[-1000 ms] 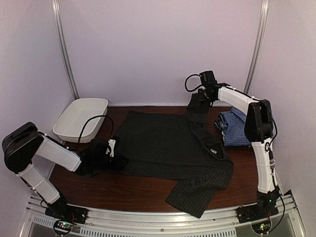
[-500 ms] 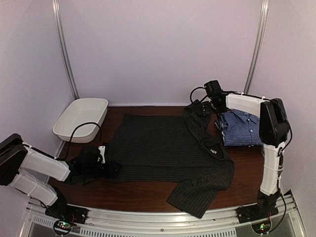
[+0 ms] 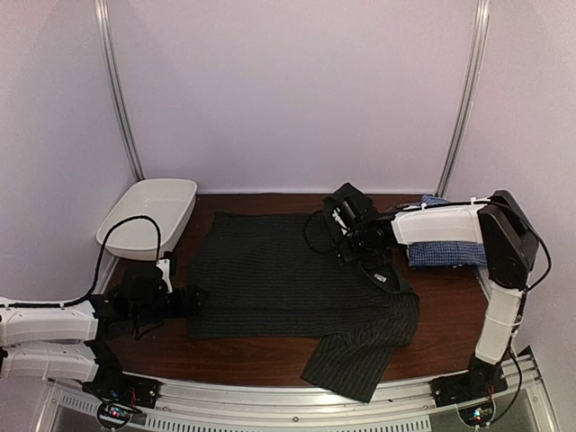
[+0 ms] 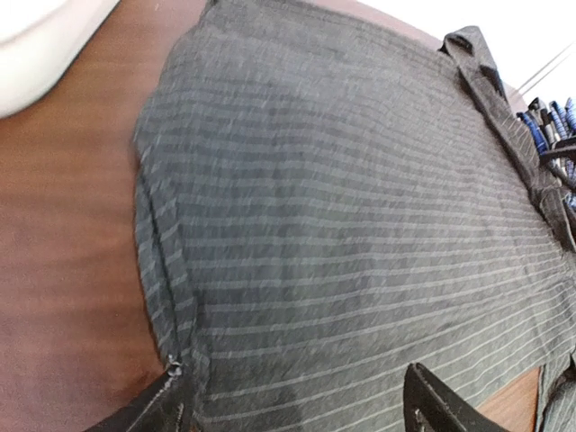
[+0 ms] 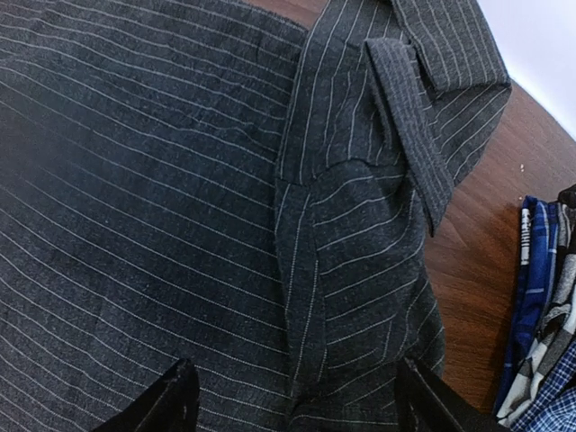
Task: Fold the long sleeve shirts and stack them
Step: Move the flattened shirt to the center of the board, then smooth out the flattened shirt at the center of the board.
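Black pinstriped cloth, soft, light, prone to sagging: the black shirt (image 3: 279, 270) lies spread on the table (image 3: 234, 355), checked shirt (image 3: 441, 254) folded beside it (right side). Left gripper (image 3: 189, 297) and right gripper (image 3: 346, 237) stand spread, gripping nothing. Advise pinching hem corner and shoulder seam.

Robot test cell, lab-type setting. Plain pale walls (image 3: 297, 90) close in on three sides, and bare metal poles (image 3: 117, 99) run up the back corners. A small dark-wood desk (image 3: 261, 346) fills the booth. An aluminium rail (image 3: 297, 396) along the near edge carries two white arms, the left arm (image 3: 54, 324) and the right arm (image 3: 499, 297), with loose black cables (image 3: 108, 247) and lit circuit boards (image 3: 115, 412). Props on the desk: black pinstriped shirt (image 3: 279, 270), blue-check shirt (image 3: 445, 254), white tub (image 3: 148, 216).
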{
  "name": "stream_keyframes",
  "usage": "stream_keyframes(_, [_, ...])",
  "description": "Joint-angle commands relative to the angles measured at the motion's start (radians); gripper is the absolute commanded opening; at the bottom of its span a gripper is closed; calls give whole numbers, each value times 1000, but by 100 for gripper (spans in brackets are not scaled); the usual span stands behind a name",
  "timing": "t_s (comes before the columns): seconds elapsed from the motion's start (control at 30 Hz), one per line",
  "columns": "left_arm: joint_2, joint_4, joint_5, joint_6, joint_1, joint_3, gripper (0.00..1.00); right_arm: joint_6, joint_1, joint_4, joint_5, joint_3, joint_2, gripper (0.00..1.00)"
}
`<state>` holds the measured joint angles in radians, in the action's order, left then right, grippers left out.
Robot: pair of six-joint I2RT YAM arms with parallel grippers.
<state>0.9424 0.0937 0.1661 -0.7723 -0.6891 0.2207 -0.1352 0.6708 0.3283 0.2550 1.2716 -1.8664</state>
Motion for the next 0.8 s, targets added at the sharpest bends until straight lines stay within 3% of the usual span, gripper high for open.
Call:
stream_keyframes(0.0, [67,17,18,103,-3,104,82,27,4,40,43,52,-81,74])
stream_keyframes(0.3, [292,110,-83,155,-4,205,82,51,5,179,187,110,-162,69])
stream_keyframes(0.67, [497,146,-101,176,-3,216,80,17,-46,262,332,114,-131,13])
stream_keyframes(0.77, [531,157,-99,177,-3,210,80,3,-94,256,361,111,-102,7])
